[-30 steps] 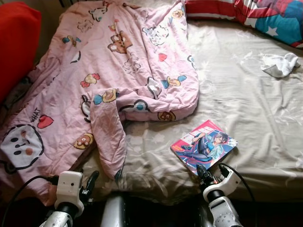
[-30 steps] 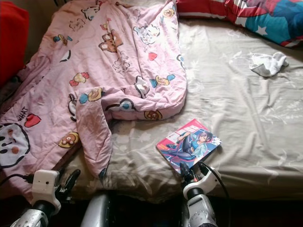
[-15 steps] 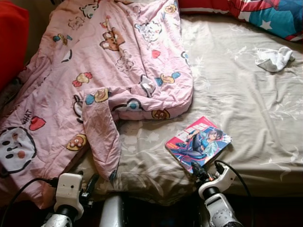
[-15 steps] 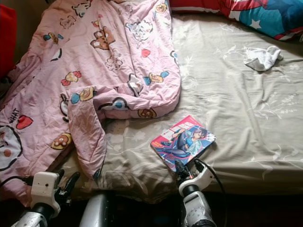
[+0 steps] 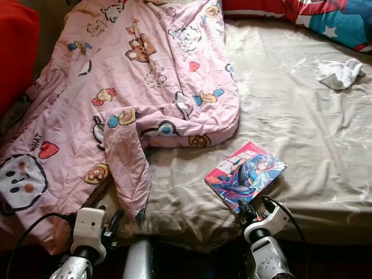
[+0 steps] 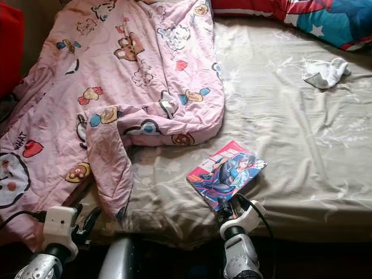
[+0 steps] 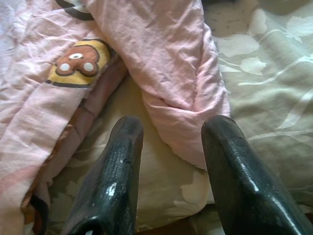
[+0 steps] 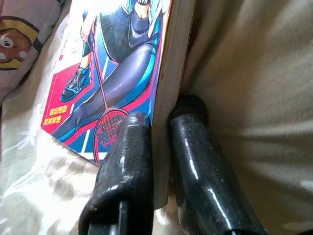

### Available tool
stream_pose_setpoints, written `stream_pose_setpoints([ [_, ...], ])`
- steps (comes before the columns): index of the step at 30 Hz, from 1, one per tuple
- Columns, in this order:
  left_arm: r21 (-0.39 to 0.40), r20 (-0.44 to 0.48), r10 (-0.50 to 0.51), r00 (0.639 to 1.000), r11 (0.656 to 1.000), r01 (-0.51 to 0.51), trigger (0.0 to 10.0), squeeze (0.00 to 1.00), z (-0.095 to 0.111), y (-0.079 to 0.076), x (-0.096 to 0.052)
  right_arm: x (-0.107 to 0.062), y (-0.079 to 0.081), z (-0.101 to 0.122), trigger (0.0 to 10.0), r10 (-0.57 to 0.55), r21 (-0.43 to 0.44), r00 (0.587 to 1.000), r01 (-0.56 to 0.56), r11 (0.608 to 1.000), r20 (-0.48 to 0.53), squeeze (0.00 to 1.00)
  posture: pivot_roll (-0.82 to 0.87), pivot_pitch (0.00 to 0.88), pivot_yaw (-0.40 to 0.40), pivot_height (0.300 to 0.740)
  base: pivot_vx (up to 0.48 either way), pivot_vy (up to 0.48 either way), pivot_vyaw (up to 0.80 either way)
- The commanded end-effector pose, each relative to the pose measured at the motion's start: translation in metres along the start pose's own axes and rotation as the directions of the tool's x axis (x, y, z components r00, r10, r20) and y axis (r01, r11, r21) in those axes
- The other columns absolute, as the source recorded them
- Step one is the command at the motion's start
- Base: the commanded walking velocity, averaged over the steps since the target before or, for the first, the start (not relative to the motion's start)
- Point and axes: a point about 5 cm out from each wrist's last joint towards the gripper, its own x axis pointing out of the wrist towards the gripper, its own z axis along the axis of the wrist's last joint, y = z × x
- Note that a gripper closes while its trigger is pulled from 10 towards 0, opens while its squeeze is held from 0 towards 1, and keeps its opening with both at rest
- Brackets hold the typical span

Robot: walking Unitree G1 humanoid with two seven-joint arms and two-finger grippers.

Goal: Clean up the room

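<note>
A comic book (image 5: 246, 174) with a red and blue cover lies on the beige bed sheet (image 5: 302, 133) near the bed's front edge. My right gripper (image 5: 244, 207) is at its near corner, shut on the comic book (image 8: 117, 73), with one finger (image 8: 129, 147) on the cover and the other against the page edge and sheet. My left gripper (image 5: 113, 224) stands open at the front edge of the bed, its fingers (image 7: 122, 161) on either side of a hanging fold of the pink cartoon blanket (image 5: 133, 75) without touching it.
A white sock (image 5: 341, 74) lies crumpled at the far right of the bed. A red, white and blue pillow (image 5: 325, 17) sits along the back. A red cushion (image 5: 20, 52) stands at the far left. The pink blanket covers the bed's left half.
The head camera has shifted slightly, so the whole scene moved in the picture. My right gripper stays at the comic book's near corner and my left one by the blanket fold.
</note>
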Motion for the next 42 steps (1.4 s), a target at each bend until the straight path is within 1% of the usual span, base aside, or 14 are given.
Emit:
stream_pose_setpoints([
  [1, 0.005, -0.044, 0.014, 0.999, 1.0, -0.013, 10.0, 0.0, -0.012, 0.003, -0.004, -0.008, -0.01, -0.002, 0.0, -0.053, -0.035, 0.998, 0.053, 0.998, 0.023, 0.0, 0.11, 0.34, 0.081, 0.579, 0.0, 0.0, 0.0],
  [11, -0.008, -0.021, 0.017, 1.0, 1.0, -0.017, 10.0, 0.0, -0.011, -0.001, 0.01, -0.027, -0.02, -0.005, 0.0, -0.074, -0.101, 0.991, 0.085, 0.991, 0.108, 0.0, 0.08, 0.297, 0.064, 0.579, 0.0, 0.0, 0.0],
  [20, -0.01, 0.003, 0.017, 1.0, 1.0, -0.016, 10.0, 0.0, -0.01, -0.002, 0.022, -0.035, -0.011, -0.005, 0.0, -0.058, -0.107, 0.988, 0.074, 0.991, 0.143, 0.0, 0.06, 0.252, 0.057, 0.579, 0.0, 0.0, 0.0],
  [25, -0.014, 0.017, 0.015, 1.0, 1.0, -0.015, 10.0, 0.0, -0.009, -0.005, 0.029, -0.033, -0.014, 0.008, 0.0, -0.106, -0.085, 0.976, 0.124, 0.989, 0.191, 0.0, 0.05, 0.234, 0.051, 0.579, 0.0, 0.0, 0.0],
  [30, -0.017, 0.024, 0.014, 1.0, 1.0, -0.014, 10.0, 0.0, -0.01, -0.006, 0.029, -0.029, -0.017, 0.015, 0.0, -0.157, -0.001, 0.969, 0.16, 0.987, 0.191, 0.0, 0.05, 0.225, 0.047, 0.579, 0.0, 0.0, 0.0],
  [31, -0.017, 0.025, 0.014, 1.0, 1.0, -0.014, 10.0, 0.0, -0.01, -0.006, 0.029, -0.029, -0.018, 0.015, 2.9, -0.162, 0.008, 0.969, 0.164, 0.986, 0.188, 0.0, 0.05, 0.223, 0.046, 0.579, 0.0, 0.0, 0.0],
  [32, -0.017, 0.025, 0.015, 1.0, 1.0, -0.014, 10.0, 0.0, -0.01, -0.006, 0.029, -0.028, -0.019, 0.015, 4.2, -0.166, 0.015, 0.968, 0.166, 0.986, 0.185, 0.6, 0.05, 0.223, 0.046, 0.579, 0.0, 0.0, 0.0],
  [33, -0.018, 0.026, 0.015, 1.0, 1.0, -0.015, 10.0, 0.0, -0.01, -0.006, 0.029, -0.028, -0.019, 0.015, 4.6, -0.171, 0.021, 0.968, 0.17, 0.985, 0.183, 0.81, 0.05, 0.223, 0.046, 0.579, 0.0, 0.0, 0.0],
  [34, -0.018, 0.028, 0.015, 0.999, 1.0, -0.014, 10.0, 0.0, -0.011, -0.006, 0.03, -0.028, -0.02, 0.014, 5.2, -0.181, 0.032, 0.968, 0.179, 0.983, 0.175, 0.85, 0.05, 0.223, 0.046, 0.579, 0.0, 0.0, 0.0],
  [35, -0.019, 0.028, 0.014, 0.999, 1.0, -0.014, 10.0, 0.0, -0.011, -0.006, 0.03, -0.028, -0.02, 0.014, 9.8, -0.187, 0.034, 0.967, 0.184, 0.982, 0.172, 0.83, 0.05, 0.223, 0.046, 0.579, 0.0, 0.0, 0.0],
  [36, -0.018, 0.027, 0.012, 1.0, 1.0, -0.011, 10.0, 0.0, -0.012, -0.006, 0.029, -0.028, -0.021, 0.012, 10.0, -0.197, 0.038, 0.967, 0.193, 0.98, 0.163, 0.1, 0.05, 0.224, 0.047, 0.579, 0.0, 0.0, 0.0],
  [37, -0.018, 0.026, 0.011, 1.0, 1.0, -0.011, 10.0, 0.0, -0.012, -0.006, 0.029, -0.028, -0.021, 0.012, 10.0, -0.199, 0.04, 0.967, 0.195, 0.98, 0.159, 0.1, 0.05, 0.224, 0.047, 0.579, 0.0, 0.0, 0.0],
  [38, -0.018, 0.024, 0.01, 1.0, 1.0, -0.01, 10.0, 0.0, -0.013, -0.006, 0.029, -0.029, -0.023, 0.01, 10.0, -0.21, 0.039, 0.966, 0.207, 0.978, 0.152, 0.0, 0.05, 0.223, 0.049, 0.579, 0.0, 0.0, 0.0],
  [42, -0.016, 0.024, 0.009, 1.0, 1.0, -0.009, 10.0, 0.0, -0.013, -0.005, 0.028, -0.03, -0.025, 0.008, 10.0, -0.223, 0.046, 0.964, 0.219, 0.975, 0.144, 0.0, 0.05, 0.225, 0.052, 0.579, 0.0, 0.0, 0.0],
])
